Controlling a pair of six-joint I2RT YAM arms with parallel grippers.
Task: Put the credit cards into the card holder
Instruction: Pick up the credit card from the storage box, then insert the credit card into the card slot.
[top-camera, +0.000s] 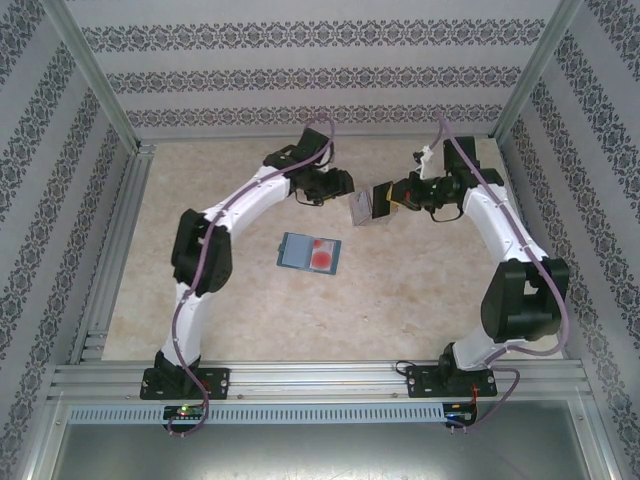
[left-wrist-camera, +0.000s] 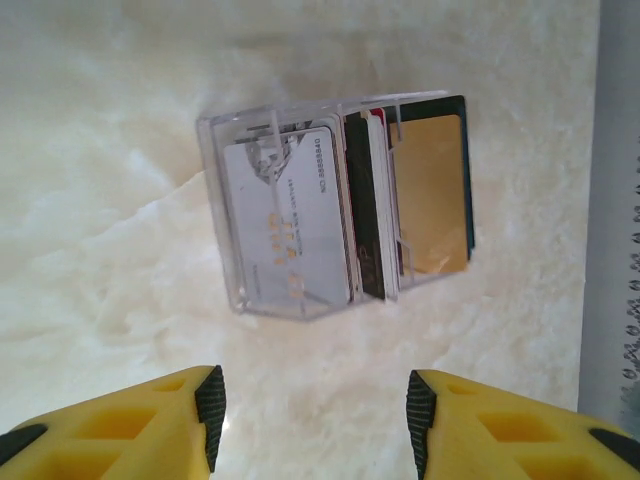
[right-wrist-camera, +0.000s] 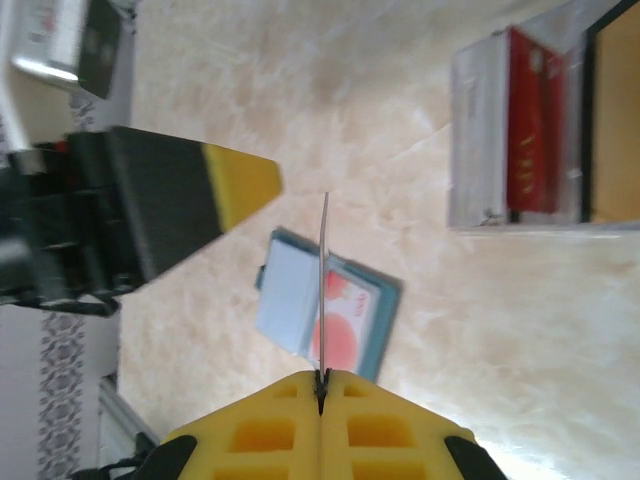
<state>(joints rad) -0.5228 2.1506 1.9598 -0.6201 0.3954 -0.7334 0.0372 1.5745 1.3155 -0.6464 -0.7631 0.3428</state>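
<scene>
Right gripper: It was pinched shut on one thin card. The card was seen from its edge, so I could not tell its colour.
Left gripper: Its jaws were partly apart, with nothing between them. In its own view it hung at 6 o'clock of the card stand.
Card holder: The teal wallet lay flat and open on the table. From above it was at 7 o'clock of the stand, apart from it.
Other cards: More cards stood in the clear stand. One was a red card and one a gold card.
How a card would handle: I think it is light, stiff and smooth. It could slip or twist in a loose pinch.
Where to hold it: A pinch on one end looks best. That leaves the other end free to slide into a pocket.
</scene>
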